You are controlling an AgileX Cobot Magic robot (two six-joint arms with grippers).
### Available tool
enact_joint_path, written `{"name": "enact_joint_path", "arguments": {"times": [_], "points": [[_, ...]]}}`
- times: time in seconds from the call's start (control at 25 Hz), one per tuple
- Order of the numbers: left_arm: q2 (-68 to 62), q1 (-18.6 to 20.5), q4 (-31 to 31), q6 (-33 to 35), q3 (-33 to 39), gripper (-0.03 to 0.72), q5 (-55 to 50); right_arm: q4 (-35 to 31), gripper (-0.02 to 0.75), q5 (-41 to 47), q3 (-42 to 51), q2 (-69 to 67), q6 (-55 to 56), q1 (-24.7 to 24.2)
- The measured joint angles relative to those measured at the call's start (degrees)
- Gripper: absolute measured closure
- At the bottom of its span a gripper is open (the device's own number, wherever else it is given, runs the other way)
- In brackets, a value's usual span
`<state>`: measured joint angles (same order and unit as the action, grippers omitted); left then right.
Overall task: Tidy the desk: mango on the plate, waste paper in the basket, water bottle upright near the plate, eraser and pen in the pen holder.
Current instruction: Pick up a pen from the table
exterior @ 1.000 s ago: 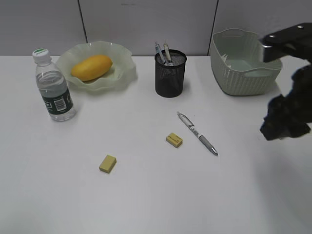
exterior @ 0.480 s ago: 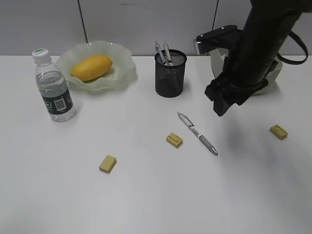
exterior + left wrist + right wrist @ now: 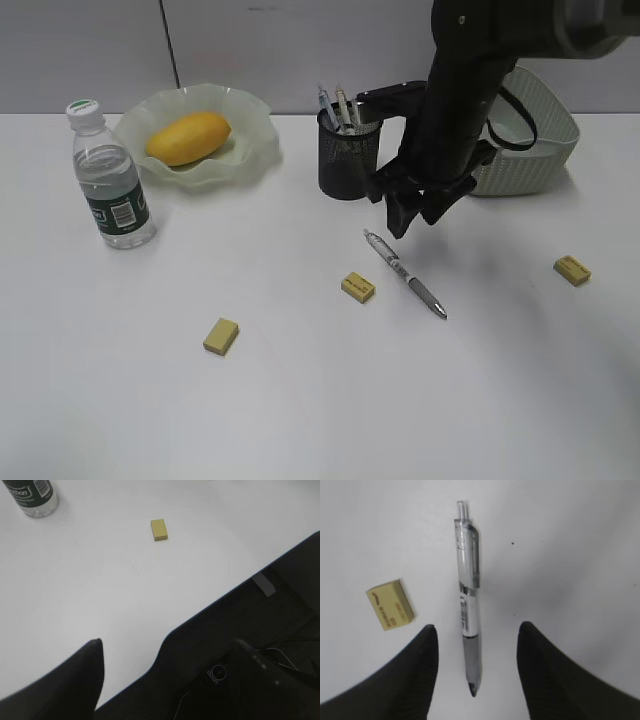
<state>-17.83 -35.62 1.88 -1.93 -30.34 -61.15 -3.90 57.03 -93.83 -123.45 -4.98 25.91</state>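
Desk (image 3: 120, 400): white top, most items sit on its far half.

Basket (image 3: 545, 140): one, far right corner. No waste paper shows anywhere on the desk; the basket's inside is mostly hidden behind the arm, so whether the paper lies in it cannot be told.

Plate (image 3: 250, 135): one, far left. Mango (image 3: 188, 137): one, lying on the plate. That step looks done.

Water bottle (image 3: 108, 178): one, upright, cap on, just beside the plate's left front. Looks done too.

Pen holder (image 3: 345, 165): one, far middle, with two pens standing in it.

Right gripper (image 3: 412, 212): hangs above the desk just in front of the holder, over the cap end of the loose pen (image 3: 468, 600). In the right wrist view its jaws are spread wide with nothing between them, the pen's grip end lying on the desk in the gap. Judged: pen pick-up is the step in hand.

Left gripper (image 3: 165, 680): parked high near the desk's front edge, jaws apart, holding nothing.

Loose pens on the desk: one, lying slantwise, mid-desk.

Erasers: three, all yellow, none in the holder — the middle eraser (image 3: 358, 287) just left of the pen, the left eraser (image 3: 221, 336), and the right eraser (image 3: 572, 270) well apart from both.

Left to do, as judged: one pen, three erasers.
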Motion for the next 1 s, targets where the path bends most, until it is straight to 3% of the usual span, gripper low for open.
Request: {"name": "enact_joint_path", "arguments": {"times": [0.6, 1.0], "points": [[0.0, 0.0, 0.0, 0.0, 0.0, 0.101, 0.0, -1.1, 0.334, -0.6, -2.4, -9.5, 0.1, 0.0], [0.0, 0.0, 0.0, 0.0, 0.0, 0.101, 0.0, 0.6, 0.523, -2.0, -2.5, -9.7, 2.9, 0.0]]}}
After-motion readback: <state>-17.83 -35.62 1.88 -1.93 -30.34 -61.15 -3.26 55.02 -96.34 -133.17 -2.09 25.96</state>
